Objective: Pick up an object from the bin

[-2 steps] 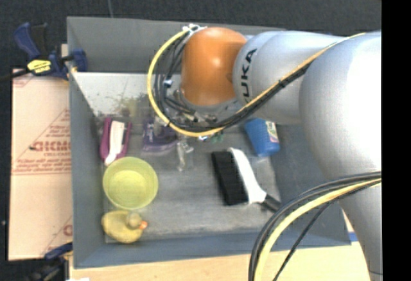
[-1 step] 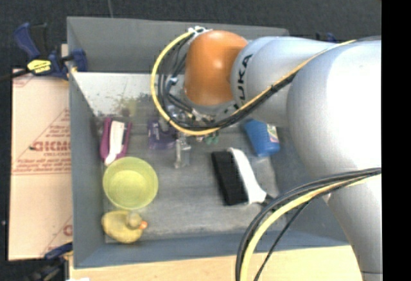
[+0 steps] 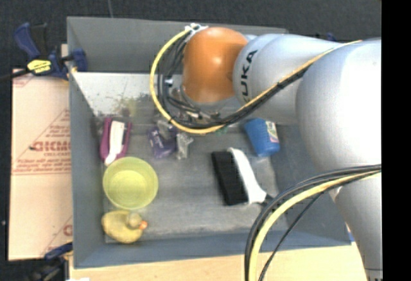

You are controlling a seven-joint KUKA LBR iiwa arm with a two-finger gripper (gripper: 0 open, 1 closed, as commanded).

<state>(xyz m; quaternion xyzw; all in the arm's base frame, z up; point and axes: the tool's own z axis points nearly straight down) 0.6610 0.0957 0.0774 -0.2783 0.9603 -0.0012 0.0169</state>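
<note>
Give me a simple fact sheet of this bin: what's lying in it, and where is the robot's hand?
bin: grey metal bin
gripper: gripper low near the bin's middle, below the orange wrist cover
nearest thing: small purple object, just left of the gripper; whether it is held cannot be told
left side: purple-and-white item
front left: yellow cup, open end up; yellow rubber duck in the corner
middle: black brush with a white handle
right: blue container, partly under the arm
</note>
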